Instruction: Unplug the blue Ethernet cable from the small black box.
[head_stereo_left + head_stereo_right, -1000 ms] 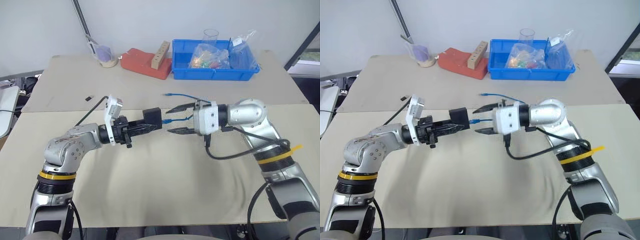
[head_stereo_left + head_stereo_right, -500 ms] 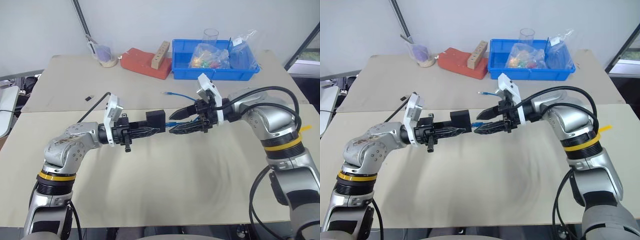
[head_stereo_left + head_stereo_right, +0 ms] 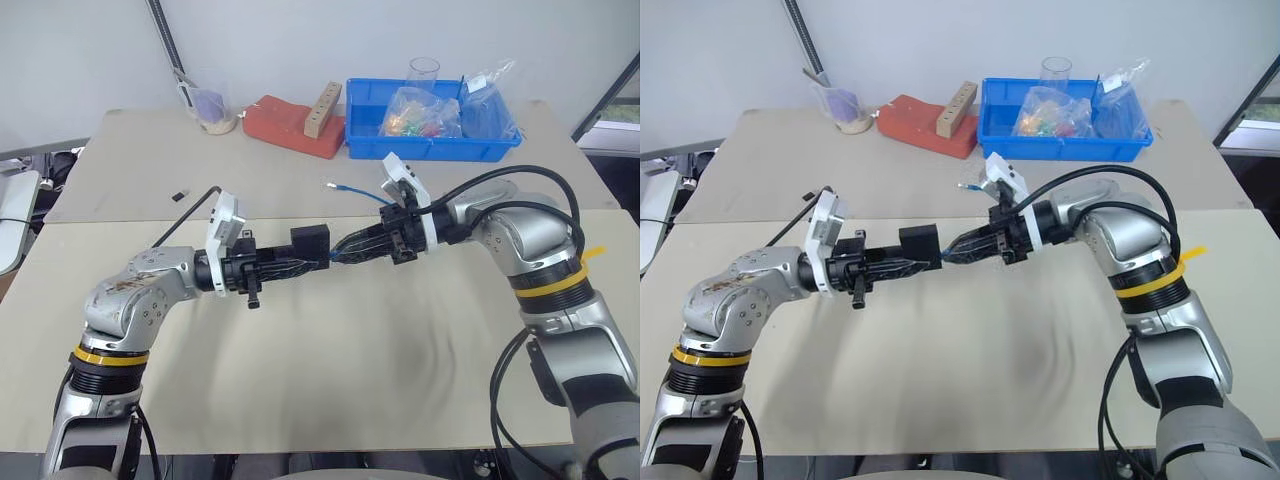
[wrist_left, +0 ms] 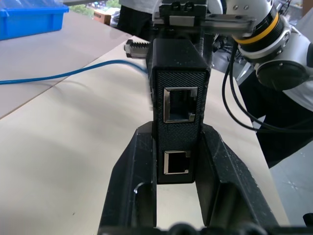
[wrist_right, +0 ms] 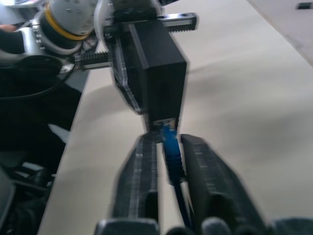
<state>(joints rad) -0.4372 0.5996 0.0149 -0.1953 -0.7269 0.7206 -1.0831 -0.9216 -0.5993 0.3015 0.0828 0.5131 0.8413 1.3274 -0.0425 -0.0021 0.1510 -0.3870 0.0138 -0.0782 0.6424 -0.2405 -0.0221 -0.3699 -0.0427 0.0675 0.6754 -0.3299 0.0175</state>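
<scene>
The small black box (image 3: 310, 241) is held above the table (image 3: 330, 370), over the nearer of its two tan boards, clamped from both sides by the left gripper (image 4: 178, 161). In the left wrist view two square ports show on the box's near face, one above the other, both unoccupied.

The right gripper (image 5: 168, 152) meets the box from the opposite side, its two fingers pinched onto the blue Ethernet cable (image 5: 171, 147) right at the box's far face. The plug end appears to sit in a socket there, though the blur in that close view makes how deep it sits hard to judge. From the grip, the cable runs back past the right wrist and lies on the table beyond the box, its free end (image 3: 330, 186) pointing toward the red block (image 3: 290, 125).

On the near side of the box the tabletop is bare right up to its front edge. Beyond the box, along the far edge, stand the red block, a blue bin (image 3: 430, 140) with bagged items, and a cup (image 3: 212, 110). A tiny black clip (image 3: 178, 195) lies well to the left of the box.
</scene>
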